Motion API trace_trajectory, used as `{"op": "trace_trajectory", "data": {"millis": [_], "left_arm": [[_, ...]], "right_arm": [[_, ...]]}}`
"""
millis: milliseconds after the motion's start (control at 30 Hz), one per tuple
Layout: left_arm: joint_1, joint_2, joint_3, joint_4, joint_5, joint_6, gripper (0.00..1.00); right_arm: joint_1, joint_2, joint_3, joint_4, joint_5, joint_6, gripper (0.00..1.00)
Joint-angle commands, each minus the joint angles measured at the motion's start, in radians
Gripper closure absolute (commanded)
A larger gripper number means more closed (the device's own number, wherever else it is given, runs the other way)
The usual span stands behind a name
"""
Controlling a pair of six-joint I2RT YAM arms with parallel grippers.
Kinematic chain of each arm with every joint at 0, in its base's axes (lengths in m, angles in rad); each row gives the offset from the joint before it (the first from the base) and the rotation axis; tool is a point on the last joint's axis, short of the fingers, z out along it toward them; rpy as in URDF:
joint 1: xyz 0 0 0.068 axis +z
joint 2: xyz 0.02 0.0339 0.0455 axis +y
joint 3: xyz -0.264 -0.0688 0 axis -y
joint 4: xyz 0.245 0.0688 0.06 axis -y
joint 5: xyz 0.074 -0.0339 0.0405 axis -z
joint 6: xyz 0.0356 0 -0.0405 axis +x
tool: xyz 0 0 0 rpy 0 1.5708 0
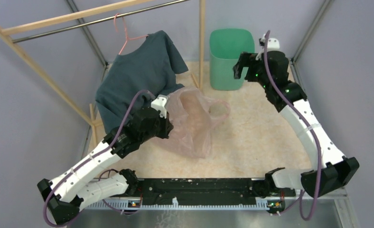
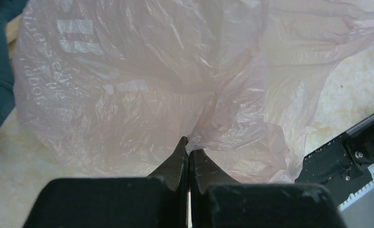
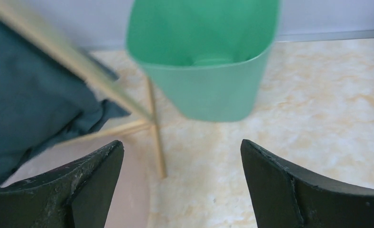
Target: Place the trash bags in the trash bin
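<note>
The left gripper (image 1: 165,121) is positioned over the left half of the worktop (image 1: 261,137), between the near edge and the centre. In the left wrist view its fingers (image 2: 178,164) are pressed together, and a fold of the trash bag (image 2: 142,90) is pinched between the tips.

The trash bag (image 1: 194,121) is a pale-pink, translucent, wrinkled film. It is spread from the pinch point toward the centre of the worktop, and its lower part is seen resting on the surface. White lettering is printed on the film; it cannot be read.

The trash bin (image 1: 230,59) is set upright at the far edge of the worktop, right of the middle and just beyond the trash bag. Its open rim is turned upward.

The right gripper (image 1: 240,70) is held above the worktop, just beside the right side of the trash bin. In the right wrist view its fingers (image 3: 95,175) are spread wide and are closed on nothing. The trash bin (image 3: 209,90) and bare worktop (image 3: 318,95) are seen beyond them.

A dark teal shirt (image 1: 137,76) is hung on a pink hanger (image 1: 123,40) from a wooden rack (image 1: 201,42) at the far left corner. Its lower edge is located just beside the far side of the trash bag.
</note>
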Motion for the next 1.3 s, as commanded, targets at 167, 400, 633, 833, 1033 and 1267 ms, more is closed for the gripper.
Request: {"op": "trace_trajectory", "data": {"millis": [167, 400, 633, 833, 1033, 1267], "left_arm": [[-0.001, -0.006, -0.049, 0.102, 0.076, -0.032, 1.0], [0.0, -0.015, -0.046, 0.087, 0.082, -0.076, 1.0], [0.0, -0.047, -0.05, 0.065, 0.068, -0.126, 1.0], [0.0, -0.051, -0.047, 0.066, 0.083, -0.158, 1.0], [-0.001, -0.07, -0.041, 0.065, 0.102, -0.165, 1.0], [0.0, -0.116, -0.026, 0.066, 0.099, -0.134, 1.0]], "right_arm": [[-0.212, 0.314, 0.297, 0.03, 0.051, 0.059, 0.07], [-0.247, 0.595, 0.593, -0.066, 0.167, 0.067, 0.09], [-0.257, 0.83, 0.864, -0.255, 0.184, 0.071, 0.42], [-0.257, 0.856, 0.886, -0.331, 0.186, 0.057, 0.77], [-0.255, 0.783, 0.869, -0.442, 0.182, 0.03, 1.0], [-0.225, 0.536, 0.553, -0.453, 0.189, 0.008, 1.0]]}}
